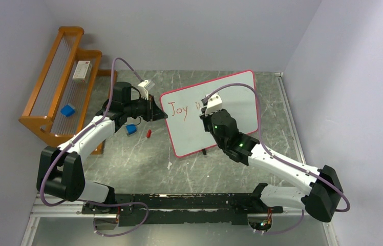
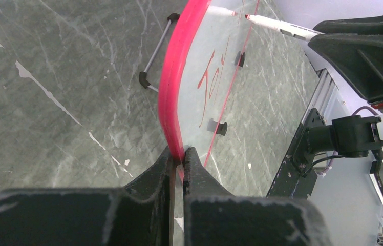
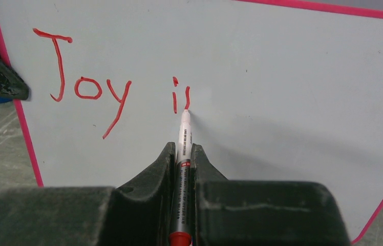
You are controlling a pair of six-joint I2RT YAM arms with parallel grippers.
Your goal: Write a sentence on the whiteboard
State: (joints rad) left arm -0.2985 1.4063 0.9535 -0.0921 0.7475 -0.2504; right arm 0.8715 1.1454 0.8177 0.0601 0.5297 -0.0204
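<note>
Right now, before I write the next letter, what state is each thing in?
Whiteboard: partly written, "Joy i" plus a started stroke.
Marker: uncapped, tip touching the whiteboard.
Left gripper: shut on the whiteboard's edge.
Right gripper: shut on the marker.
Small red piece: likely the cap, lying loose beside the whiteboard.

- whiteboard (image 3: 292,72): you read "Joy i" in red handwriting, then one more short curved red stroke at the marker's tip.
- marker (image 3: 184,134): fine print runs along the barrel, too small for you to read.
- white box (image 1: 81,70) on the wooden rack (image 1: 36,128): label illegible.
</note>
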